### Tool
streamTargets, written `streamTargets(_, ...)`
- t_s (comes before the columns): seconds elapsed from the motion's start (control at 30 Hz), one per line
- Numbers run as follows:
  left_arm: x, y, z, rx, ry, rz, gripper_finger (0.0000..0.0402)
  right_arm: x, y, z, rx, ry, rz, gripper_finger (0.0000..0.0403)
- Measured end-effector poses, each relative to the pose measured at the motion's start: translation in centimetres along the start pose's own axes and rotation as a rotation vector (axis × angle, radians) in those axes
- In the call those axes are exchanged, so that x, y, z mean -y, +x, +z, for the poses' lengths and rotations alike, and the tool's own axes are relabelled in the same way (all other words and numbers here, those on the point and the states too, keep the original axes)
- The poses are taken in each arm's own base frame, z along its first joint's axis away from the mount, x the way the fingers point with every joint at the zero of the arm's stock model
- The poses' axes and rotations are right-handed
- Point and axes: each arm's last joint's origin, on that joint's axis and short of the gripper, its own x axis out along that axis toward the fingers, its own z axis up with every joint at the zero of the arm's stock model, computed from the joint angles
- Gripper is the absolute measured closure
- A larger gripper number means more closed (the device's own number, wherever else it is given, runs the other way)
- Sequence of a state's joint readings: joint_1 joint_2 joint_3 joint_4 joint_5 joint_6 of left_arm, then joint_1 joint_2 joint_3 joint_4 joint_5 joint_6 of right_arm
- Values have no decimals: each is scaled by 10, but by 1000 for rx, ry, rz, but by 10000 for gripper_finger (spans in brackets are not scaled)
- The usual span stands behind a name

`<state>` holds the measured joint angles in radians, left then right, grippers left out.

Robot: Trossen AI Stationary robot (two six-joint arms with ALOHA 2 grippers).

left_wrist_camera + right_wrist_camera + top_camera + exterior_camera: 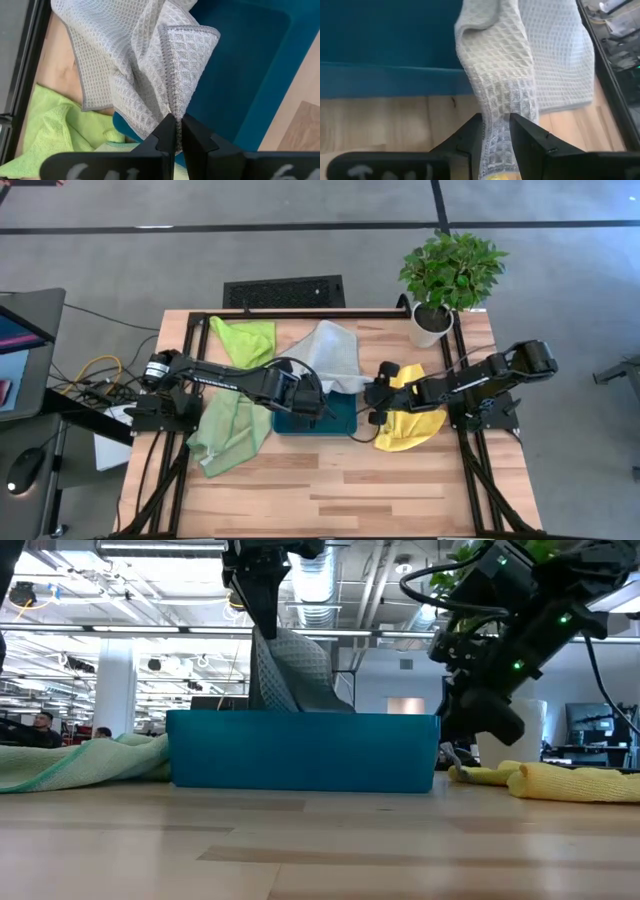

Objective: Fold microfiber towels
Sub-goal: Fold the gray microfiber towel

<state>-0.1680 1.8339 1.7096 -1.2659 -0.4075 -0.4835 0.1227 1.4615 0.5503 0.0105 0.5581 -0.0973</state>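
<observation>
- My left gripper (pixel 176 131) was pinched tight on a folded edge of the grey towel (pixel 335 352), holding it up over the teal tray (pixel 300 752) at the table's centre.
- My right gripper (pixel 496 131) sat just at the tray's 3 o'clock rim, its fingers (pixel 470 137) part open around another edge of the same grey towel, a narrow gap between them filled by the cloth.
- The grey towel ran from the tray up toward 12 o'clock, part of it lying on the wood beyond the tray.
- In the low view it hung as a bunched fold from the left gripper, trailing down behind the tray's front wall.
- The lime towel (pixel 246 338) lay crumpled at about 11 o'clock from the tray.
- The sage towel (pixel 228 432) lay at 8 o'clock, spread loosely under my left arm.
- The yellow towel (pixel 410 428) lay at 3 to 4 o'clock, partly under my right arm.
- The table (pixel 330 490) was pale wooden planks in a black frame, bare along its 6 o'clock side.
- A potted plant (pixel 448 275) stood at the 1 o'clock corner.
- Beyond the table was grey floor with dark lines, a black floor grate (pixel 284 291) at 12 o'clock, and cables (pixel 90 375) at 9 o'clock.
- The low view showed an open office hall with ceiling ducts (pixel 320 580) and people (pixel 42 727) far off at the left.
</observation>
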Motion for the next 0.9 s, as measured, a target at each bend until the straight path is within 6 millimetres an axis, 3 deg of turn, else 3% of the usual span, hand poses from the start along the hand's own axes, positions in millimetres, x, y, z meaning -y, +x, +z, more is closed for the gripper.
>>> streamTargets(0.17, 0, 0, 0, 0, 0, 0, 388, 0, 0, 0, -2, 28, -17, 291)
streamTargets(0.37, -1, 0, 0, 7, -24, 24, 388, 4, -6, 7, 31, 36, -18, 384)
streamTargets(0.47, -3, 0, 0, 31, -37, 75, 388, 10, -12, 15, 66, 3, -24, 389)
streamTargets(0.9, -35, 5, 10, 153, -145, 403, 388, 78, -49, 53, 175, 41, -162, 400)
